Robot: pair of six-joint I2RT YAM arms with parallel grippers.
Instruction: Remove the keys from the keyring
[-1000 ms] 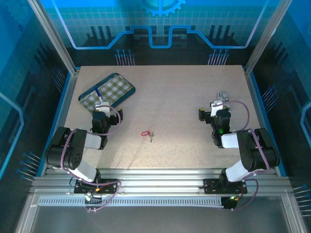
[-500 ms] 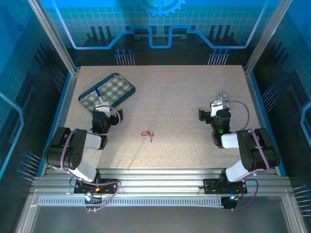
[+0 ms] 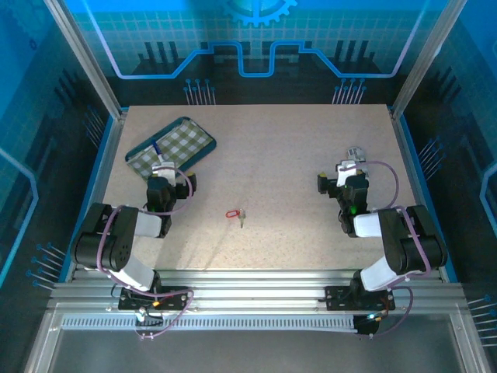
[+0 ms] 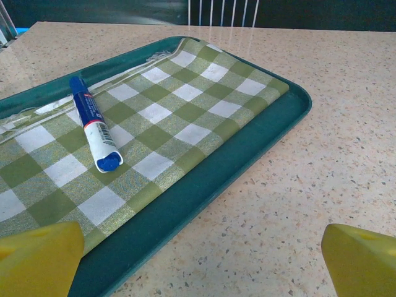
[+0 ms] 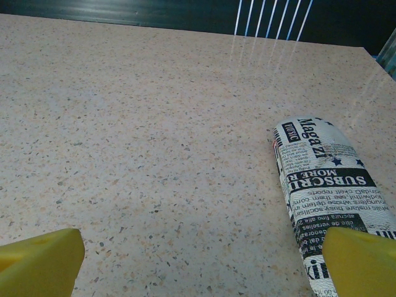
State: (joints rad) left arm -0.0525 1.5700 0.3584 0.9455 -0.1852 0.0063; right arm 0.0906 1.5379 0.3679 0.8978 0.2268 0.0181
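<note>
A tiny red keyring tag (image 3: 231, 214) lies on the speckled table near the middle, with a small silver key (image 3: 242, 217) touching its right side. My left gripper (image 3: 163, 172) rests at the left, well apart from them, open with nothing between its yellow fingertips (image 4: 37, 257). My right gripper (image 3: 348, 169) sits at the right, also open, its yellow fingertips (image 5: 40, 260) spread over bare table.
A teal tray (image 3: 200, 152) with a green checked cloth (image 4: 185, 105) and a blue-and-white marker (image 4: 93, 120) lies just beyond the left gripper. A newsprint-patterned cylinder (image 5: 325, 192) lies by the right gripper's right finger. Blue walls ring the table.
</note>
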